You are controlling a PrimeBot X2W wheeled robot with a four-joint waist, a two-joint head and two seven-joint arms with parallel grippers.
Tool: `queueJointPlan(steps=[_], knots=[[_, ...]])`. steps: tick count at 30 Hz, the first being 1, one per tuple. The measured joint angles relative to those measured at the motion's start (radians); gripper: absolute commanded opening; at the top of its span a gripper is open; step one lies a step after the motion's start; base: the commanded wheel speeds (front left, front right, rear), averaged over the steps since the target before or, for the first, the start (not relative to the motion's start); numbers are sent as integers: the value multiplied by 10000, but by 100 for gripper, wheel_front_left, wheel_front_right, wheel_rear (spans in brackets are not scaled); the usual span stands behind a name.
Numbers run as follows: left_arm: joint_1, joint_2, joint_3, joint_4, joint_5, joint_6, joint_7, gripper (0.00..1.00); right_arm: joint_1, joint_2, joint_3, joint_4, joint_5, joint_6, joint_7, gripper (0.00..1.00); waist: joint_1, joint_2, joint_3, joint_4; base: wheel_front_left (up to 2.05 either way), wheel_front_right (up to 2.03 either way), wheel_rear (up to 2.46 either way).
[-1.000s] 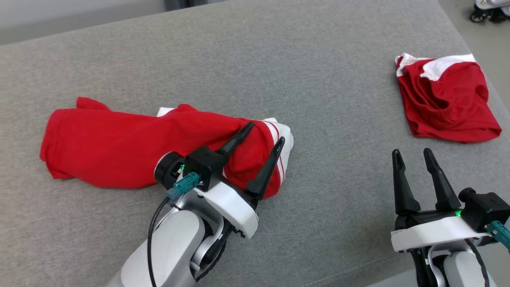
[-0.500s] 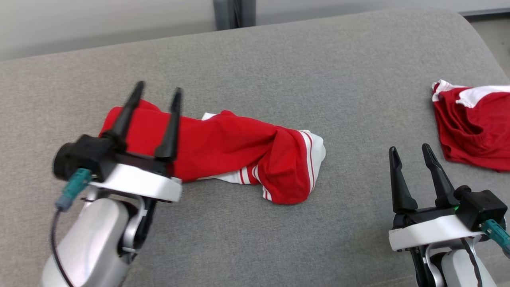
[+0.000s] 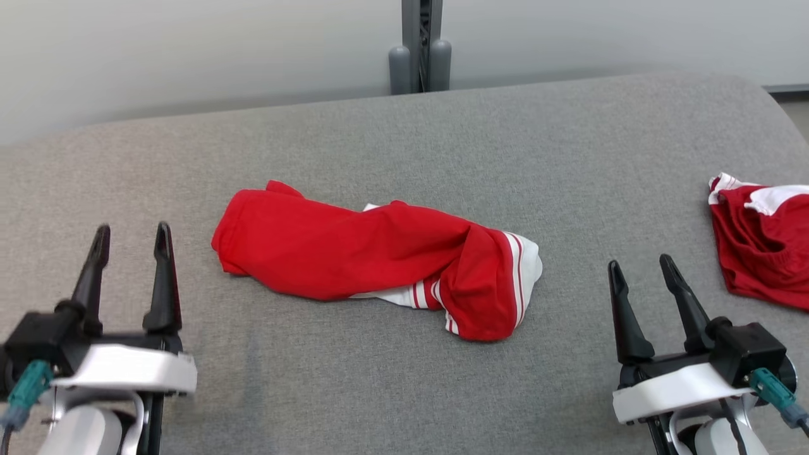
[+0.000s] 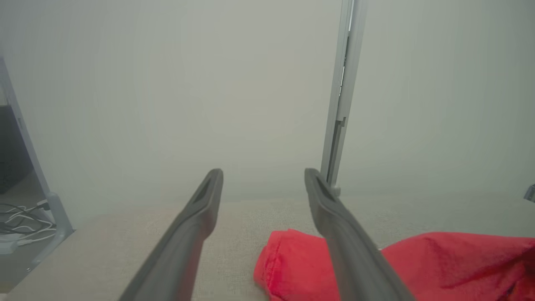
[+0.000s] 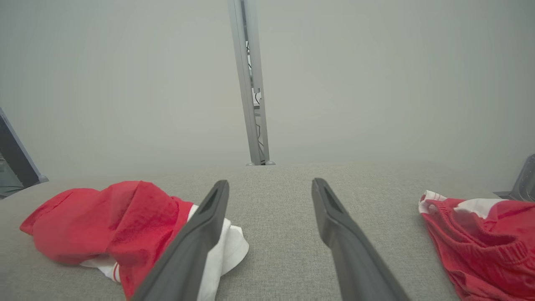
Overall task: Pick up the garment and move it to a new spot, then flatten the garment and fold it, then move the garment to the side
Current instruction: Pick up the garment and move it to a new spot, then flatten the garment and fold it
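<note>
- The garment (image 3: 373,265) lies crumpled in the middle of the grey padded surface (image 3: 404,139), stretched from 9 o'clock to 3 o'clock. It is red, and its right end is bunched, with white fabric and stripes showing.
- It looks light, thin and limp. It would likely sag and drape from any single pinch, and the layers could slide over each other.
- The best holds seem to be the two ends. The plain red edge at 9 o'clock suits the left gripper, and the striped, rolled end at 3 o'clock suits the right. A pinch in the middle would probably only gather it further.
- The left gripper (image 3: 132,227) sits at 8 o'clock from the garment, fingers spread and holding nothing, well apart from the cloth.
- The right gripper (image 3: 639,262) sits at 4 o'clock from it, also spread and empty.
- A second red-and-white garment (image 3: 758,253) lies at 3 o'clock near the surface's right edge, apart from the first.
- The woven surface looks slightly grippy, so dragging the cloth may wrinkle it.
- Beyond the surface, at 12 o'clock, a grey post (image 3: 420,57) stands against a pale wall (image 3: 189,57).
</note>
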Motion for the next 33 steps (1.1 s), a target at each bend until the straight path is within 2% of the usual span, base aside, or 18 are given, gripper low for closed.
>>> queueJointPlan(steps=[15, 28, 33], knots=[[1977, -205, -148, -370, 81, 123, 17, 100, 1128, 0, -161, -334, -211, 0, 291, 100, 0, 0, -978, 272, 0, 0, 0], [2090, -230, -307, -380, 59, 174, 107, 100, 1527, -2, -125, -888, -291, 0, 663, 100, 0, 0, -1120, 348, 0, 0, 0], [1956, -255, -407, -376, 82, 188, 146, 100, 1530, -13, 209, -915, -529, 0, 826, 100, 0, 0, -1082, 493, 0, 0, 0]])
